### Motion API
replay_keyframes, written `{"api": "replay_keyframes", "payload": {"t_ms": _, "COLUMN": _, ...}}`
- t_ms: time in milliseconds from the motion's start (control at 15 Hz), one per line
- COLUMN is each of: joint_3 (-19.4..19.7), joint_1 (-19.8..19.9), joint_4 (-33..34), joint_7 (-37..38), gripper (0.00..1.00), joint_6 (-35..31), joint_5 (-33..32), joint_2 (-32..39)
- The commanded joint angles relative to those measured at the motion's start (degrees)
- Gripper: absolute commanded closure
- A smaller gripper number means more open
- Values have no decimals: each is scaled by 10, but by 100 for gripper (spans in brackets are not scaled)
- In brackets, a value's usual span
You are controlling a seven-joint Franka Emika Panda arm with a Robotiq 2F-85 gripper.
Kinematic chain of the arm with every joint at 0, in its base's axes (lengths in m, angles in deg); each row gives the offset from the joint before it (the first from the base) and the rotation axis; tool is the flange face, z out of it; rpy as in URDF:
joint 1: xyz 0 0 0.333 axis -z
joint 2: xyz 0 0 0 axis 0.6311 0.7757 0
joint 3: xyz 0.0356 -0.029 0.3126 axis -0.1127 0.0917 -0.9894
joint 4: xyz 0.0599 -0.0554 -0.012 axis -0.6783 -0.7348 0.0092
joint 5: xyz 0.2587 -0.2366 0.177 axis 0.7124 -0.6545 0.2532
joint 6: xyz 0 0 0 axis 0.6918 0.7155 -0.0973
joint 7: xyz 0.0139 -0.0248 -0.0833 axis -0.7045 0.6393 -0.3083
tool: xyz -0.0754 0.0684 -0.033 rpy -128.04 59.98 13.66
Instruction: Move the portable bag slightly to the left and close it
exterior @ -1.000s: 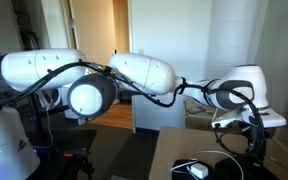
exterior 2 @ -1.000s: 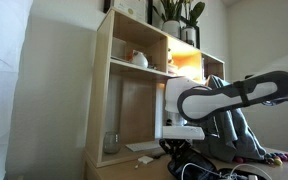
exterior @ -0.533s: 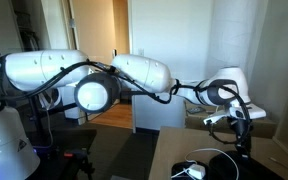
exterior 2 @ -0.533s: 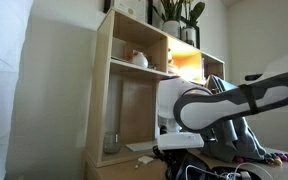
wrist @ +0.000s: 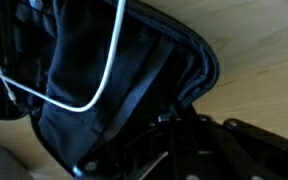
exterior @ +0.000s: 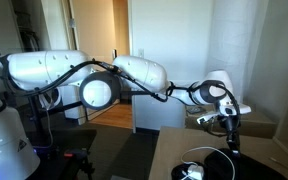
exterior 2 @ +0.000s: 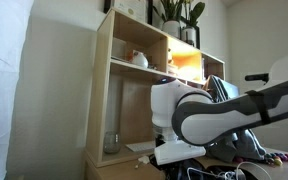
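The black soft fabric portable bag (wrist: 114, 90) is lying flat on the pale wooden counter (wrist: 259, 60). In the wrist view its zip-type edge (wrist: 199, 60) is gaping open along the side nearest the bare wood. A thin white cord (wrist: 106, 80) is looping across the bag's dark fabric; what else is sitting inside cannot be made out in the shadow. The dark gripper (wrist: 174, 125) is coming in from the bottom of that view with its fingers pressed together right at the bag's open edge, though whether they are pinching fabric is not clear. In an exterior view the white robot arm (exterior: 134, 72) is reaching across and pointing the gripper (exterior: 232, 140) down onto the bag (exterior: 222, 163), with loose white coiled cords (exterior: 189, 171) lying just beside it. In an exterior view a light wooden shelf unit (exterior 2: 102, 100) is holding a clear glass jar (exterior 2: 111, 143) in its lower compartment.
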Motion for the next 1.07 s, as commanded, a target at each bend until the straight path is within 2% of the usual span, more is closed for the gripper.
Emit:
{"api": "replay_keyframes", "payload": {"t_ms": 0, "joint_3": -1, "joint_1": 0, "joint_4": 0, "joint_7": 1, "gripper": 95, "joint_6": 0, "joint_5": 0, "joint_2": 0}}
{"api": "replay_keyframes", "payload": {"t_ms": 600, "joint_3": -1, "joint_1": 0, "joint_4": 0, "joint_7": 1, "gripper": 95, "joint_6": 0, "joint_5": 0, "joint_2": 0}}
{"api": "replay_keyframes", "payload": {"t_ms": 667, "joint_3": -1, "joint_1": 0, "joint_4": 0, "joint_7": 1, "gripper": 99, "joint_6": 0, "joint_5": 0, "joint_2": 0}}
{"api": "replay_keyframes", "payload": {"t_ms": 1000, "joint_3": 1, "joint_1": -11, "joint_4": 1, "joint_7": -4, "gripper": 99, "joint_6": -13, "joint_5": -7, "joint_2": 0}}
